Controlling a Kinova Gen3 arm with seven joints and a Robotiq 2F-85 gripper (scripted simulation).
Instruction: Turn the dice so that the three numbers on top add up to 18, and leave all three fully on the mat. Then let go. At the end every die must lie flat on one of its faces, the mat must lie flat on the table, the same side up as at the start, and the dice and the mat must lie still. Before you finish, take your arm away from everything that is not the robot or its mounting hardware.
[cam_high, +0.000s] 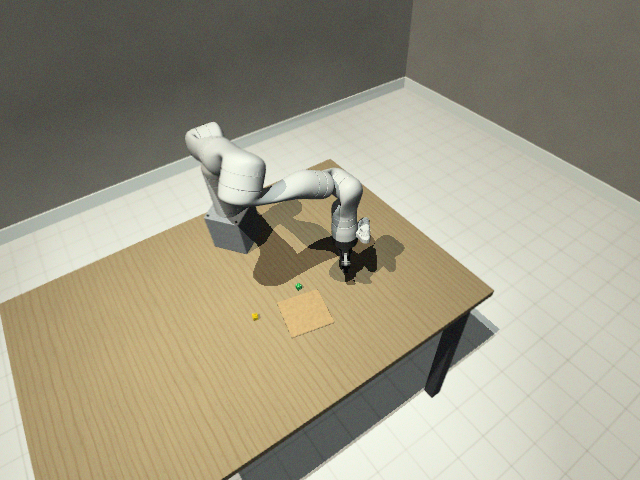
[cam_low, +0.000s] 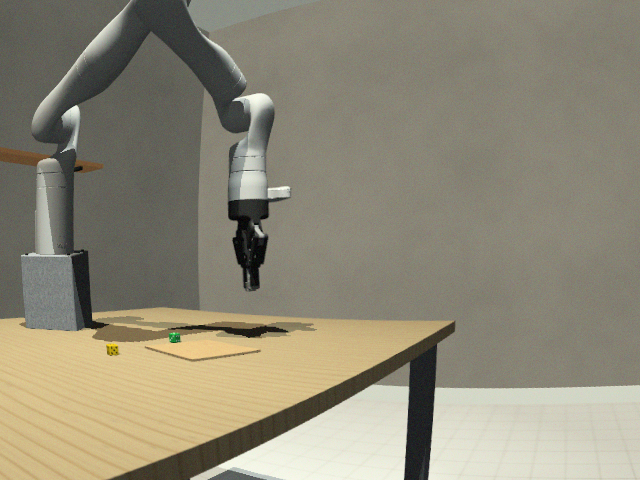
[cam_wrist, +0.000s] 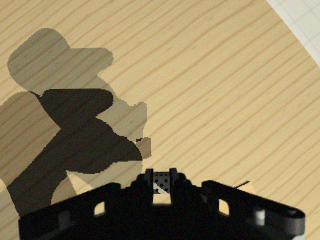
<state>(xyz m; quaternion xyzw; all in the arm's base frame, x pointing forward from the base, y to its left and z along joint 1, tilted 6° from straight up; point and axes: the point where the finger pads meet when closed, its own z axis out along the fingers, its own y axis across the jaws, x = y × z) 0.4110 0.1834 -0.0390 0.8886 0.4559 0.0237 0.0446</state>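
My gripper (cam_low: 251, 283) hangs well above the table, behind and to the right of the tan mat (cam_high: 305, 312). It is shut on a small die with dark pips (cam_wrist: 161, 181), seen between the fingertips in the wrist view; its top face is in shadow. A green die (cam_high: 298, 286) lies on the table just off the mat's far corner, also in the exterior view (cam_low: 174, 337). A yellow die (cam_high: 255, 316) lies on the table left of the mat, also in the exterior view (cam_low: 112, 349). The mat (cam_low: 201, 349) lies flat with nothing on it.
The arm's grey base block (cam_high: 231, 233) stands at the table's far side. The table's right edge (cam_low: 444, 325) and a dark leg (cam_high: 445, 356) are to the right of the mat. The arm casts dark shadows behind the mat.
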